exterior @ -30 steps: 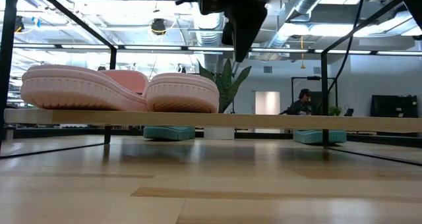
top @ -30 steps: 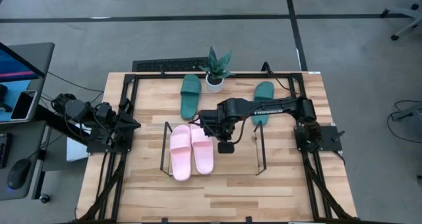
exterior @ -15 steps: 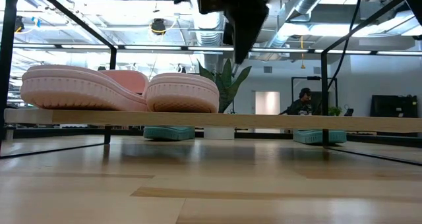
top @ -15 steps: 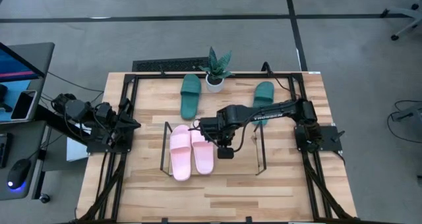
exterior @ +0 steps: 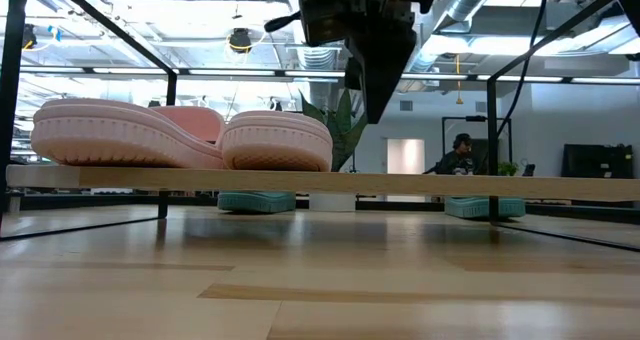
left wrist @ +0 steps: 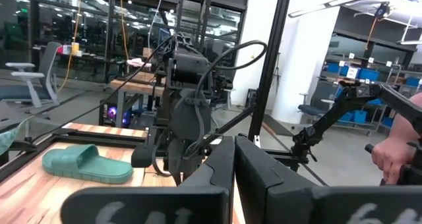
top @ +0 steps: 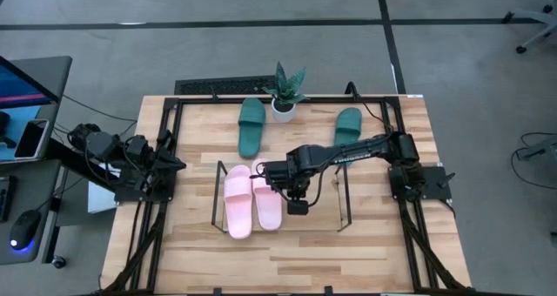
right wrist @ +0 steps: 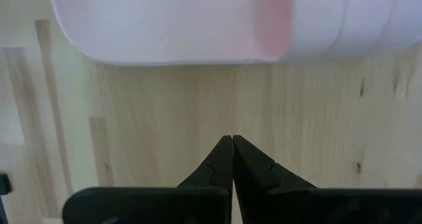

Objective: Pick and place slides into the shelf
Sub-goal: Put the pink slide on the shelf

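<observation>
Two pink foam slides point(top: 251, 200) on the wire shelf point(top: 338, 200), two green slides point(top: 251, 125) behind (smooth, rounded); right gripper point(top: 297, 205) clenched empty beside them.

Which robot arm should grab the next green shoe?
Probably the right. Its gripper is out over the table beside the pink slides, near both green slides. The left gripper waits folded at the table's left edge.

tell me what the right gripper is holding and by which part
Nothing. The right gripper is shut and empty, its fingertips pressed together over bare shelf beside a pink slide.
</observation>
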`<state>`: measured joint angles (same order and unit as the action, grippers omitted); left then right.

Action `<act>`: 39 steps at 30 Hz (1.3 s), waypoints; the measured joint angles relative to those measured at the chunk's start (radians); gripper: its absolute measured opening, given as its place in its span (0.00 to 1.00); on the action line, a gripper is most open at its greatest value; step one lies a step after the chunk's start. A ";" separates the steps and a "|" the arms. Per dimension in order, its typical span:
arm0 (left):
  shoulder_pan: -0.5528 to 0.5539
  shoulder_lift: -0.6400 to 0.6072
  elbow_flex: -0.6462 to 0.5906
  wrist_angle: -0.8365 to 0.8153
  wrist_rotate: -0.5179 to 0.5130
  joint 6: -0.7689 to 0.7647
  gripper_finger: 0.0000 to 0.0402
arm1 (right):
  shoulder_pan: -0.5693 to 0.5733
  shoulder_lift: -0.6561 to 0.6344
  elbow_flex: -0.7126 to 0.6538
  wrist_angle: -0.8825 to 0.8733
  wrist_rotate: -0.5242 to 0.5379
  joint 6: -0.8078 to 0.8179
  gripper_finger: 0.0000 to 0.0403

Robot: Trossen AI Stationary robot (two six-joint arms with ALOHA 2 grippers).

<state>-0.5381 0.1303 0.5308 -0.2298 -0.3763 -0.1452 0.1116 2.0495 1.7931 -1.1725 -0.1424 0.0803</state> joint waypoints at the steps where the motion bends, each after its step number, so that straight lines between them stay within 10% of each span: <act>1: 0.000 0.000 0.000 0.000 0.000 0.000 0.00 | 0.000 0.000 -0.001 0.002 -0.011 0.000 0.00; 39: 0.000 0.000 0.000 -0.027 0.003 -0.050 0.00 | -0.083 0.066 0.021 0.062 0.021 -0.108 0.00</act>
<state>-0.5378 0.1299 0.5309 -0.2565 -0.3735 -0.1949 0.0283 2.1155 1.8137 -1.1105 -0.1219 -0.0273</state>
